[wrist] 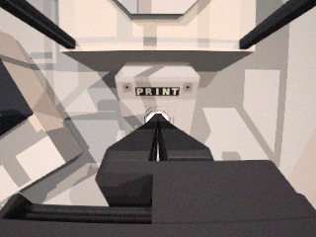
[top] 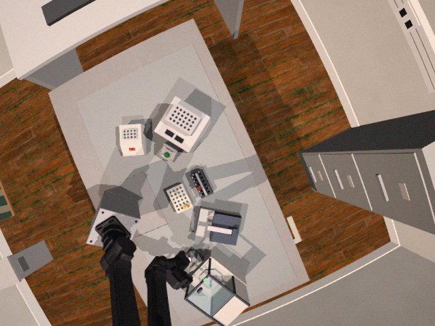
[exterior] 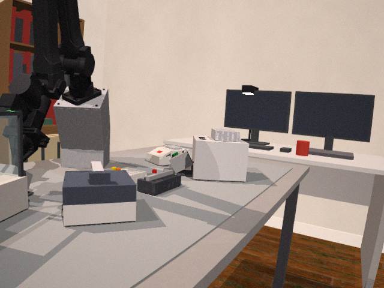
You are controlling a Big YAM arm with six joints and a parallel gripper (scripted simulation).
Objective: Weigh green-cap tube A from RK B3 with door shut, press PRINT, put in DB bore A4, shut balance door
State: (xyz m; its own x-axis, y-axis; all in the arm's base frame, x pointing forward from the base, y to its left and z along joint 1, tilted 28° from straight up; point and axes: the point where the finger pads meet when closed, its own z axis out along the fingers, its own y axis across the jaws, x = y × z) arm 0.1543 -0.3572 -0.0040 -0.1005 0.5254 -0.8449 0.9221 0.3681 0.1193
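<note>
Wooden floor (top: 266, 70) (exterior: 313, 257) around the pale bench (top: 268, 224) (exterior: 198, 257). Balance (top: 230, 310) (exterior: 12, 198) (wrist: 148, 41), lower centre from above. Gripper (top: 192, 259) (exterior: 25, 158) (wrist: 157, 118) pressed together, nothing pinched, at the PRINT key (wrist: 149, 117). Tube A (top: 210, 285) apart from the jaws, inside the glass. Green lamp (top: 204, 279) (exterior: 11, 110) lit.
</note>
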